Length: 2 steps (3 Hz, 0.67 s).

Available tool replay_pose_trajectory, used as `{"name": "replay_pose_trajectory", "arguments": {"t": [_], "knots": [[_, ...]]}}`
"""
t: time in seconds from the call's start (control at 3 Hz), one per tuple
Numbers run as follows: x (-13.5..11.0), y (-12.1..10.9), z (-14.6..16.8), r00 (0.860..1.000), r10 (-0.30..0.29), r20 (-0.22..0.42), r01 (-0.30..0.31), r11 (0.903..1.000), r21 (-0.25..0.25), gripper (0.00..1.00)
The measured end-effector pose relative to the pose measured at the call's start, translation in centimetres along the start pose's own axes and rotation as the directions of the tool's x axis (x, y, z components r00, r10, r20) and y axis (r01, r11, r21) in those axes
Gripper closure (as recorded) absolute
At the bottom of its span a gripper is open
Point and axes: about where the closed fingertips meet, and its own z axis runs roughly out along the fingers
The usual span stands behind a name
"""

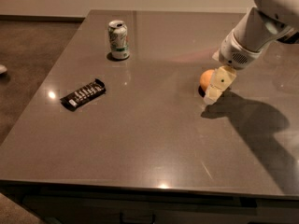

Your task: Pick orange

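The orange [206,79] is a small round fruit on the grey table [140,125], right of centre. My gripper [216,88] comes down from the upper right on a white arm. Its cream-coloured finger hangs just above the tabletop directly in front of the orange and covers the fruit's right side. The gripper is at the orange, touching or nearly touching it.
A green and white soda can [118,39] stands upright at the back left of the table. A black snack bar wrapper [83,94] lies flat on the left side. The arm's shadow falls across the right part of the table. Floor lies beyond the left edge.
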Motion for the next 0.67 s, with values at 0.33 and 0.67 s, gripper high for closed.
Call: {"name": "replay_pose_trajectory", "arguments": {"t": [0.33, 0.67], "knots": [[-0.03, -0.12, 0.94, 1.000, -0.004, 0.002, 0.004, 0.9999, -0.016, 0.16], [-0.13, -0.17, 1.20, 1.000, -0.005, 0.004, 0.006, 0.9996, -0.028, 0.48]]}}
